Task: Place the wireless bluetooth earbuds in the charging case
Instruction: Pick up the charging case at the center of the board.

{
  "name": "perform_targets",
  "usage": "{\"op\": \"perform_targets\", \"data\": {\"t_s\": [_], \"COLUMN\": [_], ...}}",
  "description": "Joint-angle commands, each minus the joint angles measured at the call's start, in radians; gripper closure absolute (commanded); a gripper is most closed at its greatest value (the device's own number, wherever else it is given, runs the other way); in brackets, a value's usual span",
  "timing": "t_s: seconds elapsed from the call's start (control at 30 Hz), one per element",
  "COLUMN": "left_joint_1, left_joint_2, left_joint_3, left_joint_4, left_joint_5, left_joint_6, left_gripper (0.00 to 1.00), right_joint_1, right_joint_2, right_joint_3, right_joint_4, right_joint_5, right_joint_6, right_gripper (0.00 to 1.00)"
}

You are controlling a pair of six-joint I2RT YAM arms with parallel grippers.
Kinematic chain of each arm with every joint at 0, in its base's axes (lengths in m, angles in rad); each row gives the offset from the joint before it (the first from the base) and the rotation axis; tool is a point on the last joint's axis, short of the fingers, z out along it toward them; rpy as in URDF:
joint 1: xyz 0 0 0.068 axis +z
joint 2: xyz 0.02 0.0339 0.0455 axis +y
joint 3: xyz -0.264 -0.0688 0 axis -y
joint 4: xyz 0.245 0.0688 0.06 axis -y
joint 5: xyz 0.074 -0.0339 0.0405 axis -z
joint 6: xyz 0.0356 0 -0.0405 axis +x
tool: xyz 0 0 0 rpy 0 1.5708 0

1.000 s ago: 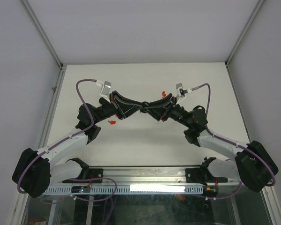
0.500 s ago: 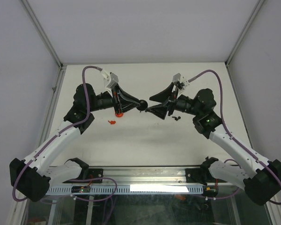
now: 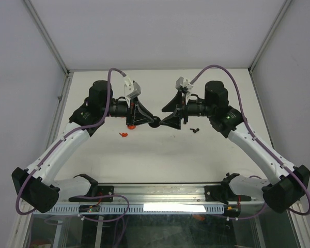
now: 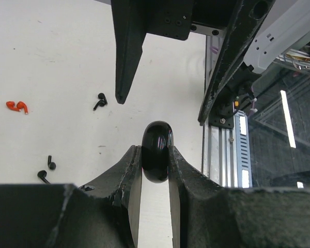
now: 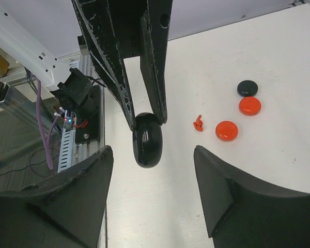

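My left gripper is shut on a glossy black rounded charging case and holds it above the table, its lid closed. In the top view the case hangs between both grippers. My right gripper is open, its fingers spread on either side of the case without touching it. Red earbuds and black earbuds lie loose on the table. One red earbud shows in the right wrist view.
Two red discs and a black disc lie on the white table. More small black pieces lie near the left gripper. The metal rail runs along the near edge.
Both grippers have turned in place above the table. The left gripper has kept the black case. The right gripper has opened around it.
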Motion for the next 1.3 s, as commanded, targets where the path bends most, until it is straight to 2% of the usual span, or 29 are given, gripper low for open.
{"op": "perform_targets", "data": {"t_s": [0.0, 0.4, 0.7, 0.8, 0.9, 0.97, 1.07, 1.13, 1.2, 1.27], "left_joint_1": [0.010, 0.009, 0.009, 0.007, 0.007, 0.007, 0.007, 0.008, 0.009, 0.010], "left_joint_2": [0.000, 0.030, 0.035, 0.033, 0.027, 0.016, -0.010, -0.040, -0.081, -0.145], "left_joint_3": [0.070, 0.089, 0.093, 0.093, 0.089, 0.083, 0.064, 0.030, -0.035, -0.116], "left_joint_4": [-0.061, -0.082, -0.100, -0.104, -0.109, -0.108, -0.086, -0.030, 0.045, 0.157], "left_joint_5": [0.056, 0.082, 0.083, 0.086, 0.062, 0.030, -0.055, -0.132, -0.200, -0.258], "left_joint_6": [0.092, 0.122, 0.140, 0.142, 0.143, 0.143, 0.121, 0.067, -0.005, -0.084], "left_gripper": [1.00, 1.00, 1.00, 1.00, 1.00, 0.95, 0.80, 0.74, 0.63, 0.59], "right_joint_1": [-0.002, 0.017, 0.032, 0.032, 0.033, 0.032, 0.033, 0.032, 0.032, 0.032], "right_joint_2": [0.036, 0.132, 0.165, 0.165, 0.154, 0.133, 0.094, 0.065, 0.036, 0.001], "right_joint_3": [0.074, 0.112, 0.125, 0.120, 0.108, 0.090, 0.033, -0.012, -0.063, -0.117], "right_joint_4": [-0.056, -0.047, -0.063, -0.066, -0.051, -0.022, 0.069, 0.143, 0.250, 0.339], "right_joint_5": [-0.072, -0.164, -0.178, -0.180, -0.187, -0.187, -0.158, -0.114, -0.065, -0.018], "right_joint_6": [-0.047, -0.032, -0.039, -0.044, -0.037, -0.022, 0.040, 0.094, 0.172, 0.236], "right_gripper": [0.34, 0.43, 0.52, 0.64, 0.81, 0.92, 1.00, 1.00, 1.00, 1.00]}}
